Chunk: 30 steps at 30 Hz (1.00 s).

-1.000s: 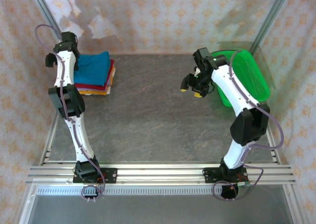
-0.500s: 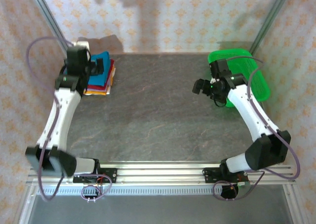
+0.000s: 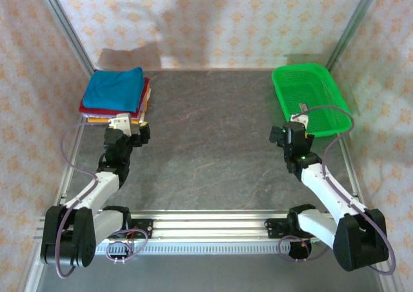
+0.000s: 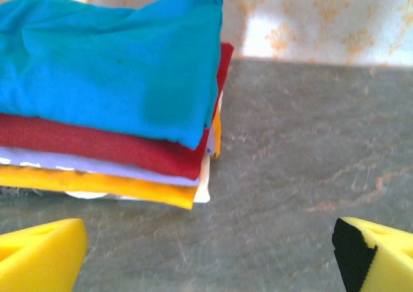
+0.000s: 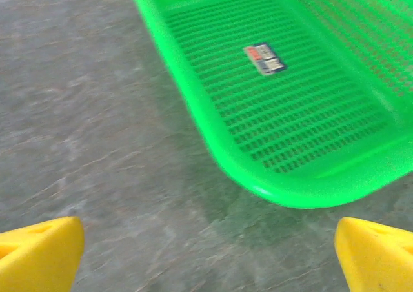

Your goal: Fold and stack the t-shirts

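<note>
**Item 1. Left gripper** (image 3: 137,132), near, 8 o'clock of the counter (image 3: 206,144). Yellow foam-like pads, jaws wide apart, nothing between them. Changed: a second ago this arm stood tall against the stack; now it is folded low, drawn back just short of it.

**Item 2. Right gripper** (image 3: 282,136), near, 4 o'clock. Same yellow pads, jaws spread, holding nothing. Changed: the arm has dropped from beside the basket to a low crouch, and the jaws have widened within the last second.

**Item 3. Counter.** Dark grey, stone-veined, flat and matte.

**Item 4. T-shirts** (image 3: 116,95), far, 10 o'clock. One squared pile of soft, limp cloth. From the top:
- teal-blue shirt (image 4: 110,60), slightly puffed with rounded fold edges
- dark red layer (image 4: 110,147)
- thin pale lavender layer (image 4: 129,169)
- orange-yellow layer
- whitish, dark-printed layer at the bottom

The edges are roughly aligned.

**Item 5. Basket** (image 3: 279,97), far, 2 o'clock. Bright green rigid plastic with mesh walls and a rolled rim. A small label (image 5: 264,58) lies on its floor, and no cloth is seen inside.

**Note.** With both arms pulled back unloaded and every shirt on the pile, the task looks finished.
</note>
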### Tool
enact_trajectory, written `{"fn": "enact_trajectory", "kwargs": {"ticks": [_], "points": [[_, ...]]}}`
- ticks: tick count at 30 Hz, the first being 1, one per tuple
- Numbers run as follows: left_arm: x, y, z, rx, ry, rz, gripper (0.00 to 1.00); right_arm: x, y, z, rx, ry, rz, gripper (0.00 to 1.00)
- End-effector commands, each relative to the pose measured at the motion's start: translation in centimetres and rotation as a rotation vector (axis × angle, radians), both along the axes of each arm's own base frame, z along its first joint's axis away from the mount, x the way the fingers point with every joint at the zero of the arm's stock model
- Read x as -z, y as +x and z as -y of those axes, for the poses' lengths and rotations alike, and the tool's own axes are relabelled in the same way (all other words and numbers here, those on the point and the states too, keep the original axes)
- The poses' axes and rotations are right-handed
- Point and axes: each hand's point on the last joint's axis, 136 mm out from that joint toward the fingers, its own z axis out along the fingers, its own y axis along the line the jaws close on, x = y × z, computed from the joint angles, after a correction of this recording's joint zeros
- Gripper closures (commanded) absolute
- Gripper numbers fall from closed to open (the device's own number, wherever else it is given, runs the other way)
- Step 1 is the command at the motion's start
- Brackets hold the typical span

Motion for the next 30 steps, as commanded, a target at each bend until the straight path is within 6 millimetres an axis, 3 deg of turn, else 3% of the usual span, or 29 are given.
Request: {"fn": "enact_trajectory", "kwargs": {"ticks": [1,5,11,14,24,30], "points": [[-0.5,0.7,-1.1,-0.062,-0.017,0.091,0.0,-2.5,1.2,2.3,0.103,-0.063,0.171,0.01],[2.0,0.5,-1.5,-0.077,0.037,0.039,0.0,-1.0,1.1,3.2,0.138,-0.023,0.232,0.01],[3.0,0.0,-3.1,-0.177,0.029,0.149,0.0,0.4,1.7,3.2,0.127,-0.021,0.262,0.01],[4.2,0.3,-2.8,-0.155,0.033,0.16,0.0,0.4,2.3,3.2,0.119,-0.032,0.273,0.01],[4.9,2.2,-3.2,-0.178,0.038,0.062,0.0,2.3,4.8,2.4,0.055,-0.051,0.255,0.01],[5.8,3.8,-2.4,-0.125,0.049,-0.035,0.0,4.7,5.8,2.3,0.026,-0.032,0.228,0.01]]}}
